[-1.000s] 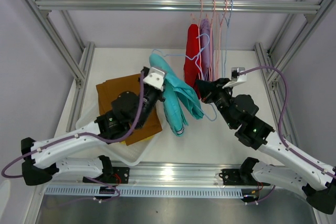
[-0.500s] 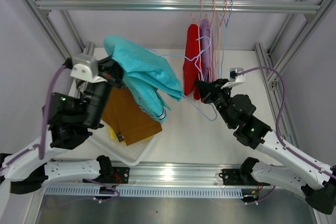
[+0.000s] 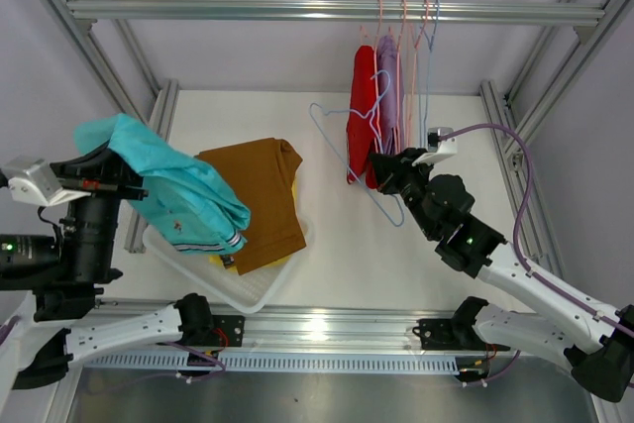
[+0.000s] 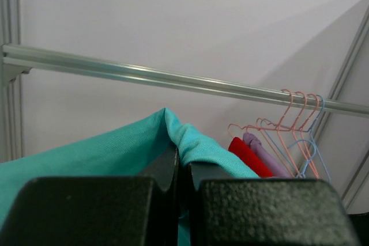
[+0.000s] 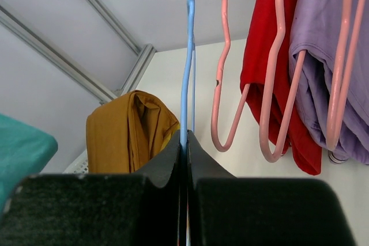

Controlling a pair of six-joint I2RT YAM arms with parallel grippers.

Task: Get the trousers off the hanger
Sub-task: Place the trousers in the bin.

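Observation:
The teal trousers hang raised at the far left, over the left end of the white tray, pinched in my shut left gripper; in the left wrist view the teal cloth folds over the shut fingertips. My right gripper is shut on the wire of a bare blue hanger, which leans out to the left. Red trousers and lilac trousers hang on pink hangers from the rail. Brown trousers lie in the tray on a yellow pair.
Aluminium frame posts stand along both sides of the table. A small white fitting sits on the right arm's cable by the hanging clothes. More empty hangers hang at the rail's right.
My left arm has swung up and to the far left, pulling the teal trousers off the blue hanger. The hanger now hangs bare in the right gripper, which stayed put.

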